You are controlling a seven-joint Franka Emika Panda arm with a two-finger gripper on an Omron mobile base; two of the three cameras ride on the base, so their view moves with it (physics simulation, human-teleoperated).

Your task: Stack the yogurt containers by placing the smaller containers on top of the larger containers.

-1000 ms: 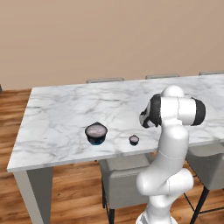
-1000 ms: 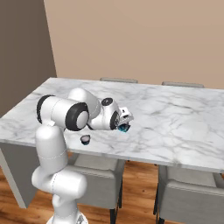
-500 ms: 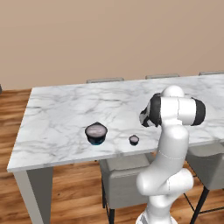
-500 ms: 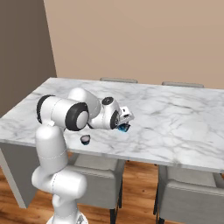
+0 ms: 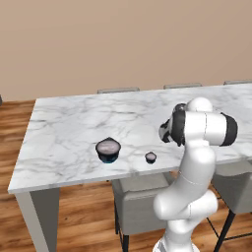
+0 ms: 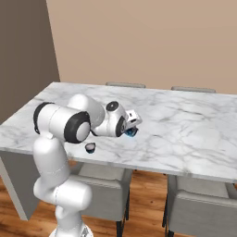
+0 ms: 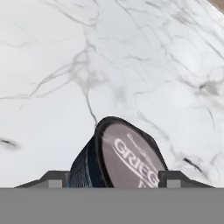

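The medium yogurt container, dark with a blue body and a pale printed foil top, sits between my two fingertips. My gripper is shut on its sides, low over the marble table. From the right base, the gripper holds the blue cup near the table's middle front. In the left base view, the large container stands near the front edge of the table. The tiny container stands to its right, left of my hand. The tiny one also appears below my forearm.
Grey chairs are tucked under the table's near edge, with more chair backs along the far side. A tan wall rises behind the table. The marble top extends bare to the right.
The fingers have drawn in onto the medium container. The arm has shifted slightly, and the other two cups have stayed where they were.
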